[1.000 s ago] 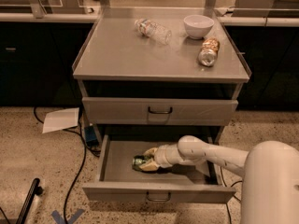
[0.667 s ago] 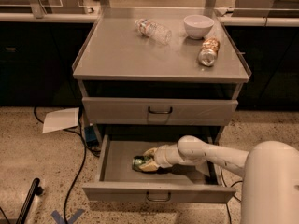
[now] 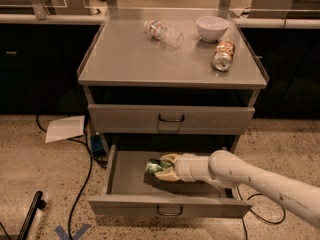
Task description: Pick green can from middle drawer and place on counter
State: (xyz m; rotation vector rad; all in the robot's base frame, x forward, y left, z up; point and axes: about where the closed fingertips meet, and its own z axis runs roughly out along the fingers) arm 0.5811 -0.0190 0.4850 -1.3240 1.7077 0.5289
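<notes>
Green can (image 3: pixel 152 166) gripped low in the open middle drawer (image 3: pixel 170 205)
Reaching in from the right, the gripper (image 3: pixel 162 167) has its tan fingers closed around the can, which sits near the left of the drawer's middle, just over the grey floor. Up on the counter (image 3: pixel 135 59), toward the far side, lie a clear bottle (image 3: pixel 164 32) on its side, a white bowl (image 3: pixel 212 27) and an orange-brown can (image 3: pixel 223 55).

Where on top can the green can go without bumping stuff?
The counter is bare along its front and left, below the bottle. The back right is crowded: bowl, orange-brown can. The gripper is in the middle drawer at the green can.
</notes>
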